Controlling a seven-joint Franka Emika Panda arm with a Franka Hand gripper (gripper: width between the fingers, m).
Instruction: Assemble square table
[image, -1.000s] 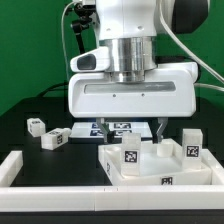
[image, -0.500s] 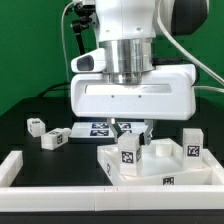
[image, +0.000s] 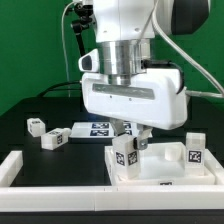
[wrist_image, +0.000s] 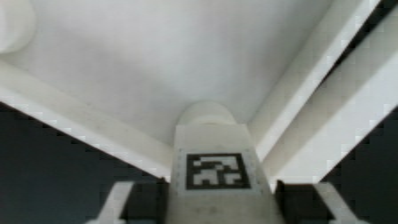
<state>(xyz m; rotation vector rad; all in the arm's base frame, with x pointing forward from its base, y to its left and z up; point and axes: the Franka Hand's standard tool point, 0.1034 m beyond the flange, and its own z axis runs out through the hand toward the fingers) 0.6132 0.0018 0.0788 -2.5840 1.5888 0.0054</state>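
Observation:
The square table top (image: 170, 168) lies upside down at the exterior view's right, white with a raised rim. My gripper (image: 131, 140) is shut on a white tagged leg (image: 124, 153) that stands upright in the top's near-left corner. In the wrist view the leg (wrist_image: 217, 160) sits between my two fingers (wrist_image: 134, 205), with the hollow underside (wrist_image: 107, 60) beyond it. A second leg (image: 193, 148) stands upright in the right corner. Two loose legs (image: 36, 125) (image: 55, 138) lie on the black table at the left.
The marker board (image: 98, 127) lies flat behind my gripper. Long low white rails (image: 12, 168) run along the left and along the front edge (image: 60, 205). A green backdrop and cables are behind the arm.
My hand has turned about its vertical axis and closed on the leg, and the leg's tag has shifted slightly left. The table top and the second leg have shifted slightly right; the two loose legs have stayed put.

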